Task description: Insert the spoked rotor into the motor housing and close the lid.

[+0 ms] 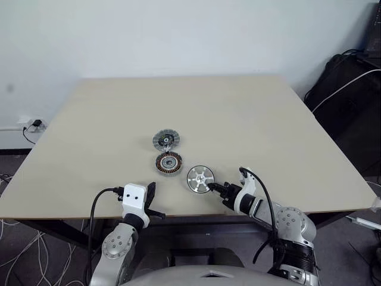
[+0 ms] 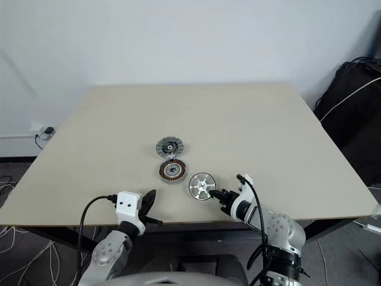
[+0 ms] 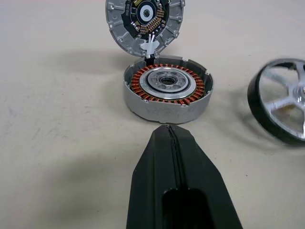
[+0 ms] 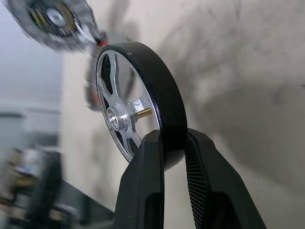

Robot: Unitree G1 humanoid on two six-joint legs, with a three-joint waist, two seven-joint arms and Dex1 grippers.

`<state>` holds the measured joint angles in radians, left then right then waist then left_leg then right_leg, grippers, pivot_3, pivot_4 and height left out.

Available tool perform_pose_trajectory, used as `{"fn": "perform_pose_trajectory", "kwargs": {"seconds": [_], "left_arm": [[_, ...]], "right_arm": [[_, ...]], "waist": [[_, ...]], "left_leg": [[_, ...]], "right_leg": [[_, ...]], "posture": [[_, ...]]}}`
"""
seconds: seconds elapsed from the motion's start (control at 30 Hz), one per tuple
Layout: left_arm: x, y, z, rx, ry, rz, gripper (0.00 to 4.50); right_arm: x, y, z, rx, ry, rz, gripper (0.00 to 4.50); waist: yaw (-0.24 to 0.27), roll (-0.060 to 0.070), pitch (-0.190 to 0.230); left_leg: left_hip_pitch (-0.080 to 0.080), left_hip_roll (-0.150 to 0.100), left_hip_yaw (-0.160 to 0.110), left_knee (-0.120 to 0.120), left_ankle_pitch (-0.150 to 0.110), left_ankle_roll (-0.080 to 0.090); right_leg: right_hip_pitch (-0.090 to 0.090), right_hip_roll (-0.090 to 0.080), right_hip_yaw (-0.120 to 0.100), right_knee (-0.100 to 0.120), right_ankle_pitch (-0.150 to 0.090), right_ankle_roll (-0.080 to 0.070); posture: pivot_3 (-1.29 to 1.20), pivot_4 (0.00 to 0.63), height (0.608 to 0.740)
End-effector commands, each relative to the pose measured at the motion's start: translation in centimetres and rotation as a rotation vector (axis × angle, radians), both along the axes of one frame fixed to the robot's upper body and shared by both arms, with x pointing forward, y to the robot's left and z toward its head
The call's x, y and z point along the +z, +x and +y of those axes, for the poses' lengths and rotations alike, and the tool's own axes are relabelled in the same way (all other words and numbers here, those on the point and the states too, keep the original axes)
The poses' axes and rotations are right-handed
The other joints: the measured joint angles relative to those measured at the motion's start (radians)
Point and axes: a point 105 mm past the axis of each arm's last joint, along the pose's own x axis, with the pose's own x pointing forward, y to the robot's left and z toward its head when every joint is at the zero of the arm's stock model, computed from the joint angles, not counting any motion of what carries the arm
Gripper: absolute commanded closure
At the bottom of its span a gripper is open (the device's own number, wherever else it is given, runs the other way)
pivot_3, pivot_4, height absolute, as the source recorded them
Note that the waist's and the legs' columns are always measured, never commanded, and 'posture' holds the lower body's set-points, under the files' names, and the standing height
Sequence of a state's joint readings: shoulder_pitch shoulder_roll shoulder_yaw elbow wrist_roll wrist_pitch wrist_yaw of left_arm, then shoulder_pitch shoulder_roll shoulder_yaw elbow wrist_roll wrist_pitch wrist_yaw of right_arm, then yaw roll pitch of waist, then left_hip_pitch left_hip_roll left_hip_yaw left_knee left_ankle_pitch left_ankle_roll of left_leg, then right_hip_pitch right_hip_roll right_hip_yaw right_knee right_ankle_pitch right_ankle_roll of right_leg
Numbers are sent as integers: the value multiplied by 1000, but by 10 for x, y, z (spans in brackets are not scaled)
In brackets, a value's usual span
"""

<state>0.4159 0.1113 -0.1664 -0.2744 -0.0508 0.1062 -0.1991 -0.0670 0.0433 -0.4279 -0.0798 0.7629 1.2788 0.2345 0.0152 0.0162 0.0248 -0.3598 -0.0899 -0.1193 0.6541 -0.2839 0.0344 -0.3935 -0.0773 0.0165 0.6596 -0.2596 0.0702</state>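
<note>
I take the motor housing point(image 1: 168, 163) as my reference: a grey cup with a ring of copper windings, lying flat on the tabletop point(image 1: 250, 119) with its open side up. The spoked rotor point(image 1: 200, 179), black-rimmed with silver spokes, is just to the right of the housing and slightly nearer to me, apart from it. My right hand point(image 1: 213, 187) grips it by the rim, one finger point(image 4: 143, 191) on the spoked side and the other on the back. The rotor looks tipped off flat, its spoked face turned up and partly toward the housing, its short brass shaft on the underside. The lid point(image 1: 166, 140) sits close against the housing's far side, circuit-board face showing. My left hand point(image 1: 150, 199) is closed on nothing, on the housing's near side, pointing at it.
</note>
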Motion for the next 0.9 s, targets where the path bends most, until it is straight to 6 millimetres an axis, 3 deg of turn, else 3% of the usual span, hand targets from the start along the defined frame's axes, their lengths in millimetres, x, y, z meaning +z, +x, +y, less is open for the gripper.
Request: {"fn": "perform_pose_trajectory", "kwargs": {"seconds": [0.03,0.37,0.7,0.9], "left_arm": [[12,5,-1,-11,-4,-48,4500],[15,5,0,-10,0,-60,4500],[18,5,2,8,-1,-80,4500],[18,4,3,17,0,-79,4500]], "right_arm": [[28,15,13,1,66,-67,4177],[53,48,64,23,69,-18,4177],[68,46,120,189,80,-39,4177],[70,50,136,225,82,-47,4177]], "waist": [[-1,1,1],[-2,2,0],[-21,4,0],[-27,4,0]], "left_leg": [[0,0,0,0,0,0],[0,1,0,-2,0,0],[-1,-1,2,-3,0,1],[-1,-1,2,-3,0,1]], "right_leg": [[0,0,0,0,0,0],[-1,1,0,0,0,-1],[-4,0,2,0,0,-1],[-4,1,2,0,0,-1]], "posture": [[0,0,740],[0,0,740],[0,0,740],[0,0,740]]}}
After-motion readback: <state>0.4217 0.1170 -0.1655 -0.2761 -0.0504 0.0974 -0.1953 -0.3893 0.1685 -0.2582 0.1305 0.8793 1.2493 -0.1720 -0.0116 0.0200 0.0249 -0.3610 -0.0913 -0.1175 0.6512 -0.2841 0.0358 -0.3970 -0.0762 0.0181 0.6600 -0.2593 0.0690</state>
